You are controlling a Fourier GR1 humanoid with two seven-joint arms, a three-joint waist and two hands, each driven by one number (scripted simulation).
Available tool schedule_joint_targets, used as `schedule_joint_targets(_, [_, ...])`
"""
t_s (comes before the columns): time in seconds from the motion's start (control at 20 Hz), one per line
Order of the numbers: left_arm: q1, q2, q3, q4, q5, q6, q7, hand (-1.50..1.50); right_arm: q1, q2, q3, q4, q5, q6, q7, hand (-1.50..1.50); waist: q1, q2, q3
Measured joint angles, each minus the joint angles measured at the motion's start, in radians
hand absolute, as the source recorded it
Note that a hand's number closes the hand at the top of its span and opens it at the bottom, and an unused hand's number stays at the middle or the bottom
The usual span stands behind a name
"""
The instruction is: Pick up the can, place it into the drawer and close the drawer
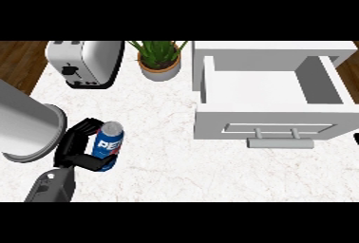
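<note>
**Head view: left hand wrapping the can, drawer sitting open and waiting**

So the left hand [79,142] is curling its fingers and thumb around the blue can [109,144] at the lower left of the frame. The can is standing roughly upright on the white marbled surface [175,166], leaning a touch, and I can't tell if it's lifted off yet. Gripping it from the side makes sense to me, since that's keeping the can upright for the carry.

The white drawer [270,88] is sitting pulled out at the upper right, nothing in it that I can see, with its handle [280,137] facing the bottom of the frame. It's well apart from the can, so I'm guessing a long sideways carry is coming, then a push on the front panel to close it.

Right hand: only a dark sliver at the right edge, so I can't tell what it's doing.

Toaster [84,64] at upper left, potted plant [160,57] beside it, and a big grey cylinder [28,130] just left of the hand that looks like a bump risk.
</note>
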Motion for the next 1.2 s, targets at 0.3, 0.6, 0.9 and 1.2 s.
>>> schedule_joint_targets(0.3, [-0.019, -0.086, 0.020, -0.180, 0.038, 0.181, 0.130, 1.50, 0.023, 0.009, -0.009, -0.012, -0.011, 0.013, -0.009, -1.50, -0.003, 0.000, 0.000])
schedule_joint_targets(0.6, [-0.023, -0.116, -0.046, -0.426, 0.031, 0.252, 0.333, 1.50, 0.039, 0.023, 0.006, -0.020, 0.010, 0.008, -0.030, -1.50, -0.005, 0.000, 0.000])
schedule_joint_targets(0.9, [-0.096, -0.170, -0.134, -0.579, -0.036, 0.354, 0.487, 1.50, 0.025, 0.008, -0.018, -0.040, -0.013, 0.013, 0.006, -1.50, -0.008, 0.001, 0.000])
schedule_joint_targets(1.2, [-0.205, -0.196, -0.227, -0.634, -0.060, 0.445, 0.628, 1.50, 0.040, 0.021, -0.007, -0.041, -0.005, 0.015, -0.009, -1.50, -0.013, 0.002, -0.001])
